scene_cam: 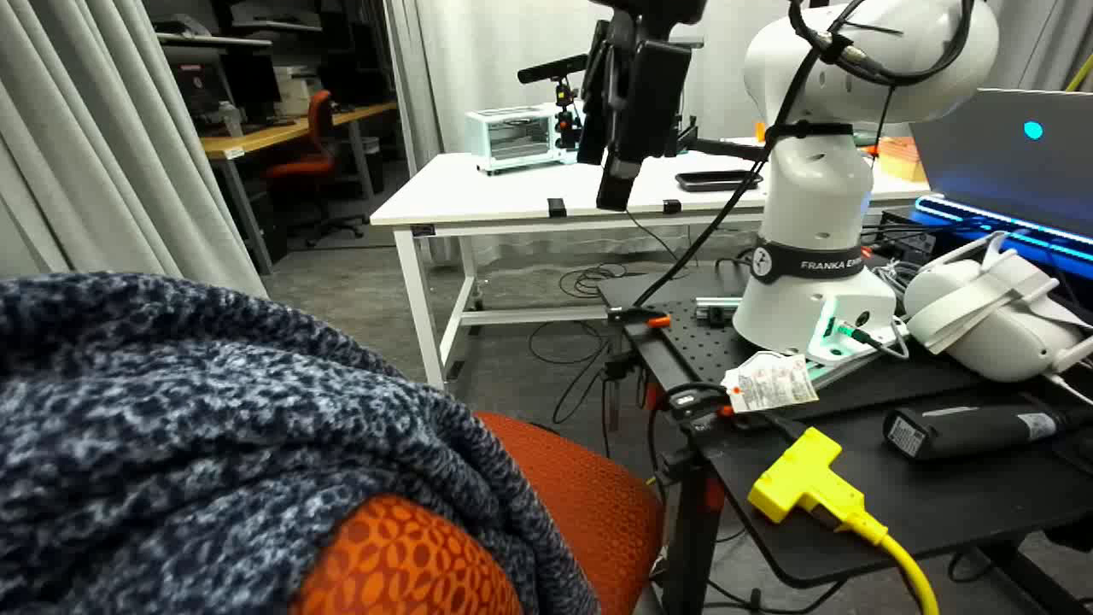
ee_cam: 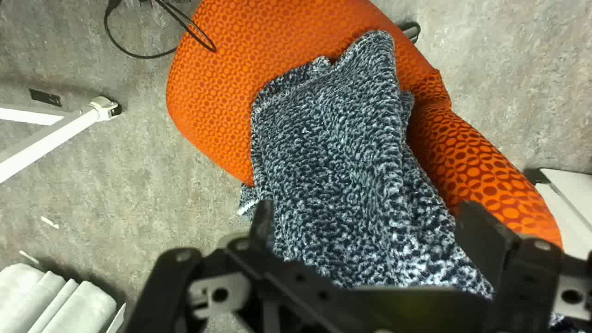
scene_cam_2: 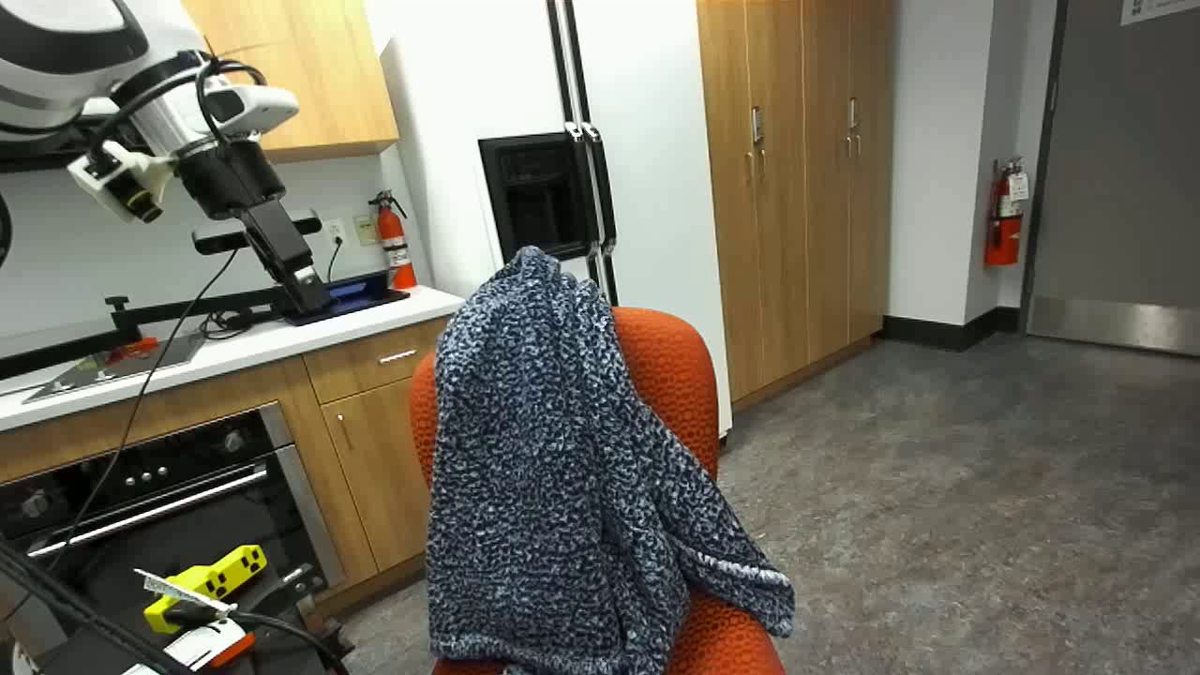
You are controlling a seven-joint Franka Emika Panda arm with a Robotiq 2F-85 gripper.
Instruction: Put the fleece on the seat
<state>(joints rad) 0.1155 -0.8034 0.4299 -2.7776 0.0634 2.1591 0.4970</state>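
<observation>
The fleece (scene_cam: 213,427) is a dark navy and grey-white speckled blanket. In both exterior views it hangs over the back of the orange seat (scene_cam: 589,504). In an exterior view the fleece (scene_cam_2: 544,450) drapes down the backrest onto the orange cushion of the seat (scene_cam_2: 670,375). In the wrist view the fleece (ee_cam: 333,162) lies over part of the cushion of the seat (ee_cam: 222,83), and a white-edged corner hangs past its side. My gripper (ee_cam: 365,208) is open, with the fleece beyond its spread fingers. The gripper (scene_cam: 615,192) shows raised and apart from the fleece; it also shows there in an exterior view (scene_cam_2: 309,291).
A white table (scene_cam: 512,201) with a toaster oven (scene_cam: 521,137) stands behind the gripper. A black robot stand (scene_cam: 854,504) holds a yellow power splitter (scene_cam: 807,483) and a white headset (scene_cam: 990,316). A kitchen counter (scene_cam_2: 234,352) and a fridge (scene_cam_2: 647,187) stand behind the seat.
</observation>
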